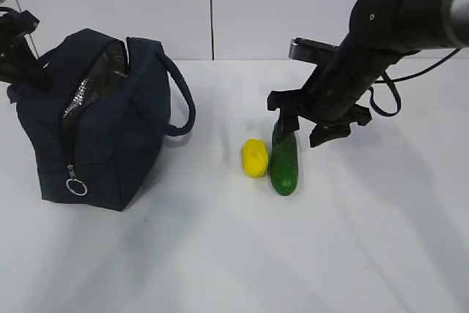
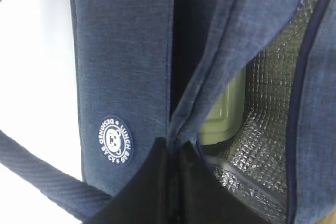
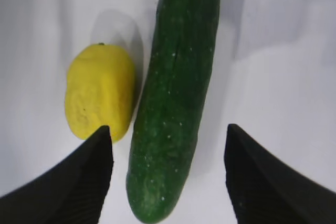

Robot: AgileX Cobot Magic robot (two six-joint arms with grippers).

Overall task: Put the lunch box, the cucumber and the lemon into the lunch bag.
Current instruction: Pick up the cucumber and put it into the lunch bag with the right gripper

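1. Right fingers [image 3: 168, 177] — spread wide and empty, one on each side of the cucumber's [image 3: 176, 103] near end. The cucumber lies flat on the white surface [image 1: 352, 254], not yet grasped.
2. Lemon [image 3: 100, 98] — lies just beside the cucumber on its left in the right wrist view, touching it or nearly so; which, cannot be told. One finger [image 3: 79, 182] stands close to the lemon's near end.
3. Risk, judged from this arrangement — if the fingers descend as they stand, the finger nearest the lemon may strike it, rolling it away or trapping it with the cucumber. A grasp so near one end could also let the long cucumber tilt and slip.
4. Left fingers [image 2: 170, 182] — clenched on the fabric edge of the lunch bag [image 1: 102, 130] beside its opening, apparently holding the mouth apart.
5. Lunch bag — stands on the left of the surface, zipper undone, silver ring pull [image 1: 76, 187] hanging at its front end, quilted silver lining [image 2: 273, 108] exposed.
6. Contents — the pale green lid of the lunch box [image 2: 226, 114] shows inside against the lining. Nothing else is visible there.
7. Further risk — the opening looks narrow; should the left grip slip, the fabric could close over it.
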